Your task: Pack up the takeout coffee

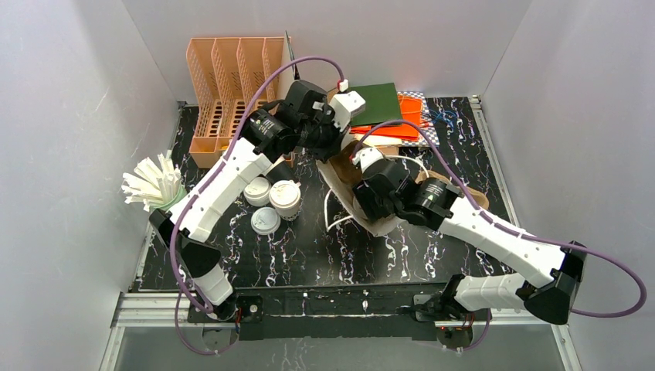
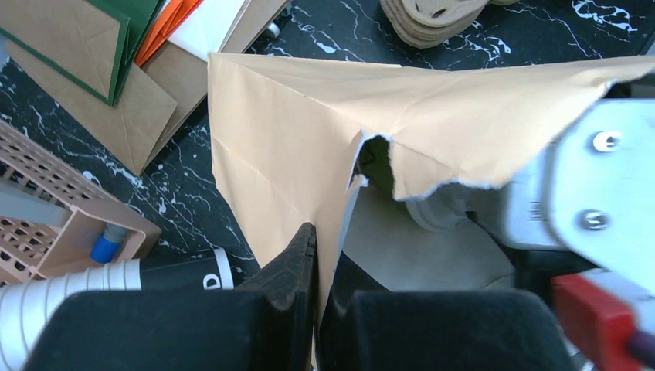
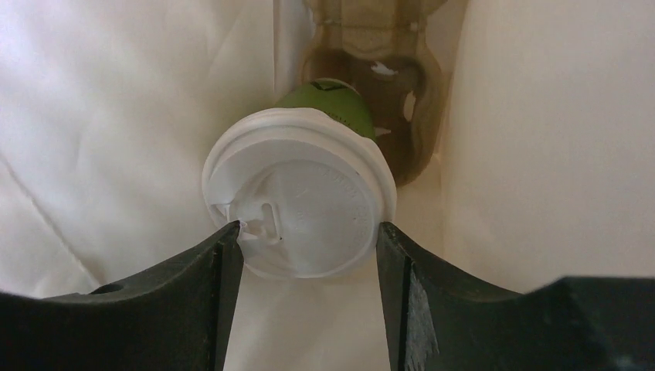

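Note:
A brown paper bag (image 1: 337,179) lies open at mid-table. My left gripper (image 2: 320,239) is shut on the bag's (image 2: 293,116) torn upper edge and holds the mouth open. My right gripper (image 3: 309,239) reaches inside the bag (image 3: 116,116). Its two fingers press the sides of the white sip lid on a green-walled takeout coffee cup (image 3: 301,205), above a cardboard carrier (image 3: 371,46) at the bag's bottom. The green cup (image 2: 376,162) peeks through the tear. Outside the bag, a capped coffee cup (image 1: 286,197) stands left of it with two more white-lidded pieces (image 1: 257,191) beside it.
An orange rack (image 1: 232,85) stands at the back left, and white straws (image 1: 154,185) sit in a holder at the left edge. Flat green, orange and brown bags (image 1: 386,104) lie at the back. A stack of cups (image 2: 116,282) lies by the rack. Cardboard carriers (image 2: 432,15) are piled to the right.

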Controlling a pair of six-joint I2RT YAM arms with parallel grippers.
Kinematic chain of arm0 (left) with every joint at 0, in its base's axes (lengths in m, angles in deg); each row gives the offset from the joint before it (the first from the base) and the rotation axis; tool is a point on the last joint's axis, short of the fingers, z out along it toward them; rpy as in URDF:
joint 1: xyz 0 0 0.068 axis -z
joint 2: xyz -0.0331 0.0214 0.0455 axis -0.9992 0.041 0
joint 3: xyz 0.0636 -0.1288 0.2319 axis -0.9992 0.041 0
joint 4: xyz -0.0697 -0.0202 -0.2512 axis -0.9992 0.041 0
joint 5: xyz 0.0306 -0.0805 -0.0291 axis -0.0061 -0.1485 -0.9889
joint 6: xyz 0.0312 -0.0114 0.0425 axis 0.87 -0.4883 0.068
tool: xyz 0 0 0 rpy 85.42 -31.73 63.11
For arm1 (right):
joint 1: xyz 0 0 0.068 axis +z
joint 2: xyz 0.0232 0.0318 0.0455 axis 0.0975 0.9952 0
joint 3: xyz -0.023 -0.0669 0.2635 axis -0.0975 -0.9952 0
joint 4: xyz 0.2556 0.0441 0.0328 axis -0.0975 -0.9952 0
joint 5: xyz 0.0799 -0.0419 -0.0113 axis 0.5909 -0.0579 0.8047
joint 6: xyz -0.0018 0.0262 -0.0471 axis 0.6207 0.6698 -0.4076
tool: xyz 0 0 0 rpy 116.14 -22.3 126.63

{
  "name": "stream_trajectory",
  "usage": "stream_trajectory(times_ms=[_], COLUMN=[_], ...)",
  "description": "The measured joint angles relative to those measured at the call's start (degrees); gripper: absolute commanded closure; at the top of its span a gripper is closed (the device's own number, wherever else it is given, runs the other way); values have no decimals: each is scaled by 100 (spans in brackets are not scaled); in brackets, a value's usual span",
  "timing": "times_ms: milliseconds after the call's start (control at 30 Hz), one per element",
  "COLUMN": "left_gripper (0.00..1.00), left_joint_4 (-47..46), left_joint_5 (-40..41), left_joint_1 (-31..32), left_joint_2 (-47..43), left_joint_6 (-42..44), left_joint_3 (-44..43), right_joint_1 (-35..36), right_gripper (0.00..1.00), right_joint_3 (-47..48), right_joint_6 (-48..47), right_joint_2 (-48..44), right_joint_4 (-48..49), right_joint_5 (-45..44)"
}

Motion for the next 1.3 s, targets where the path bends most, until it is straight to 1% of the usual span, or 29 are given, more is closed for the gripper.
stream_trajectory(times_ms=[267, 567, 833, 1100, 1300], left_gripper=[100, 100, 100, 100, 100], left_joint_4=[212, 420, 597, 575, 573], left_joint_5=[2, 68, 212, 208, 208], left_joint_1=[286, 293, 297, 308, 313], left_joint_2=[96, 358, 404, 404, 407], left_joint_6=[308, 391, 385, 348, 282], left_joint_3=[-236, -402, -455, -455, -455], right_joint_1=[0, 2, 4, 4, 2], right_gripper=[99, 99, 98, 98, 97], right_joint_3=[146, 345, 848, 579, 476], right_joint_6=[-321, -603, -573, -645, -575], right_joint_2=[205, 437, 455, 361, 361], right_joint_4=[114, 50, -466, -369, -308], right_joint_5=[-398, -708, -669, -603, -354])
